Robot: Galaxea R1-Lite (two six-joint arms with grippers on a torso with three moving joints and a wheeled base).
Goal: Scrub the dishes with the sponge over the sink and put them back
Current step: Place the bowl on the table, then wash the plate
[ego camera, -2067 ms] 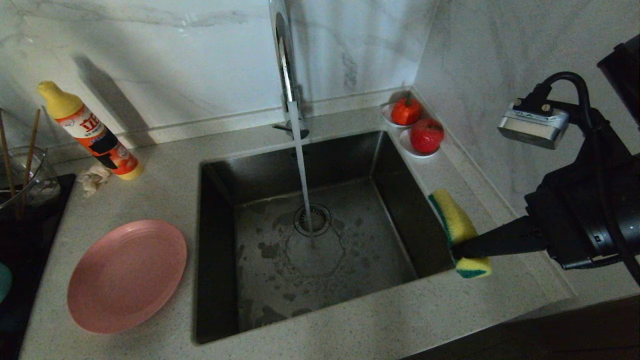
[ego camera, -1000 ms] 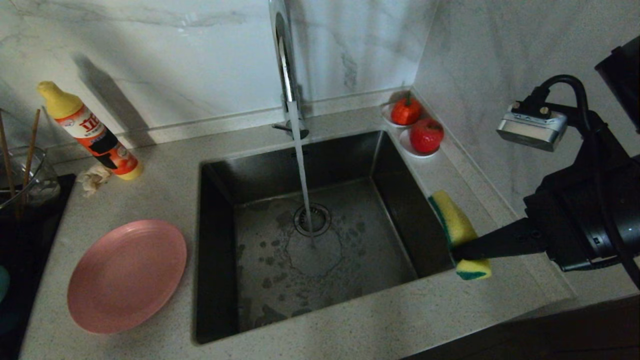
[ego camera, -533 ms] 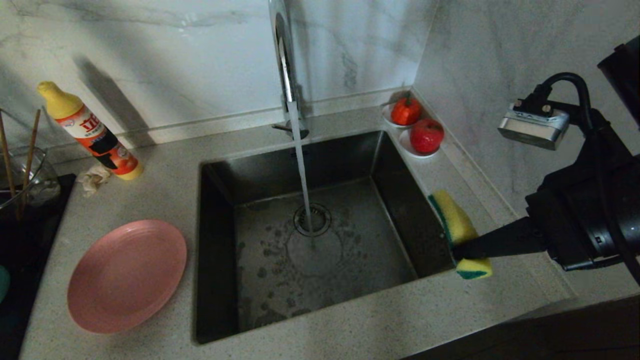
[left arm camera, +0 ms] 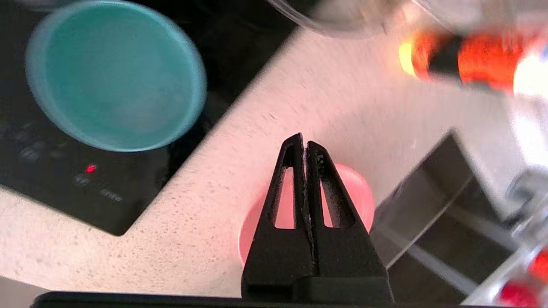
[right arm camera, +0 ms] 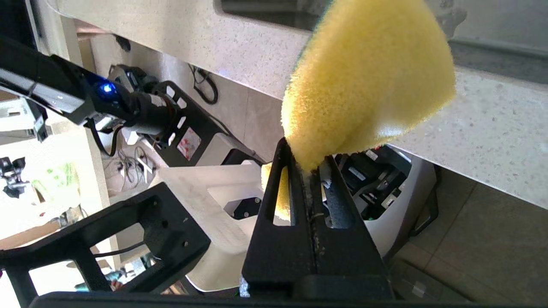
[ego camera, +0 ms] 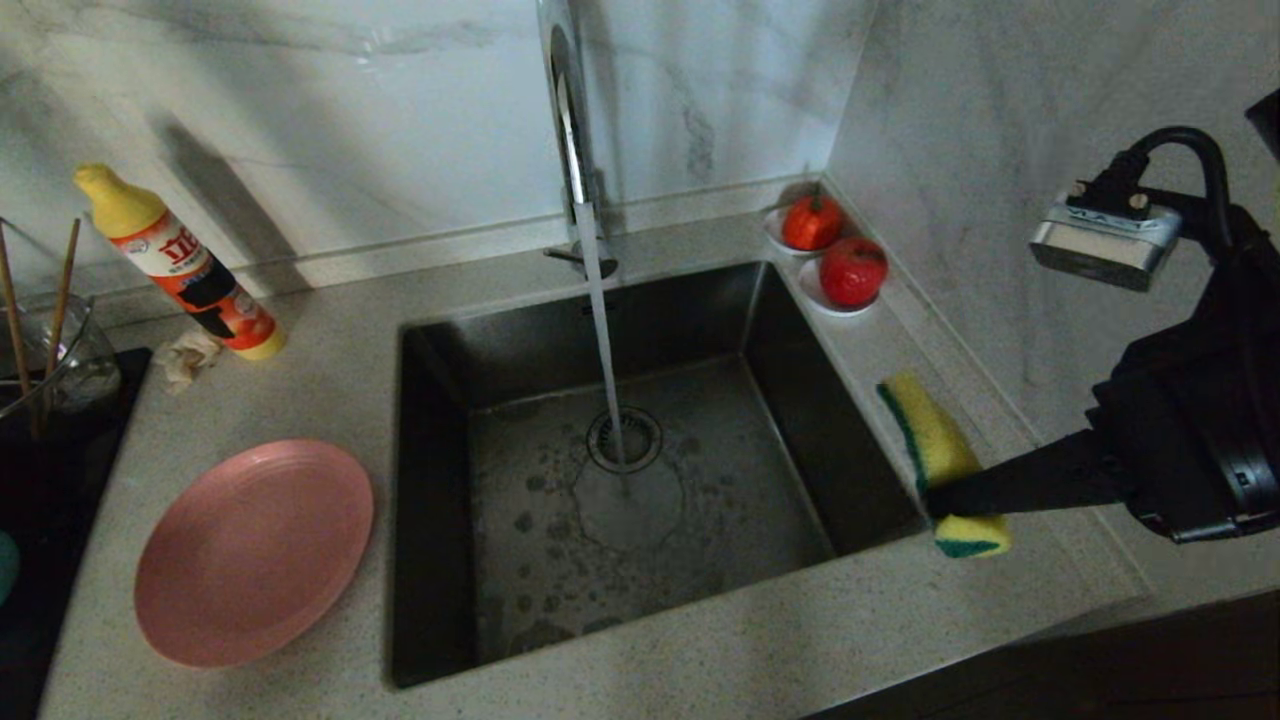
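Note:
The pink plate [ego camera: 255, 552] lies on the counter left of the sink [ego camera: 440, 500]. In the left wrist view my left gripper [left arm camera: 305, 143] hangs shut and empty above the plate [left arm camera: 361, 192]; it is outside the head view. The teal bowl [left arm camera: 115, 72] sits on the black cooktop [left arm camera: 64, 184]. Chopsticks [ego camera: 62, 290] stand in a glass container at the far left. My right gripper [ego camera: 935, 497] is shut on the yellow sponge [ego camera: 935, 450], held over the sink's right rim. The sponge [right arm camera: 368, 77] bulges out past the fingertips of the right gripper [right arm camera: 306, 160].
Water runs from the chrome faucet [ego camera: 570, 130] onto the drain [ego camera: 625, 440]. A detergent bottle [ego camera: 180, 265] and a crumpled tissue [ego camera: 185, 358] sit at the back left. Two saucers with red fruit [ego camera: 835, 255] fill the back right corner by the wall.
The right gripper with the sponge has barely moved and is still over the sink's right rim. The plate, the bowl and the chopsticks have stayed where they were.

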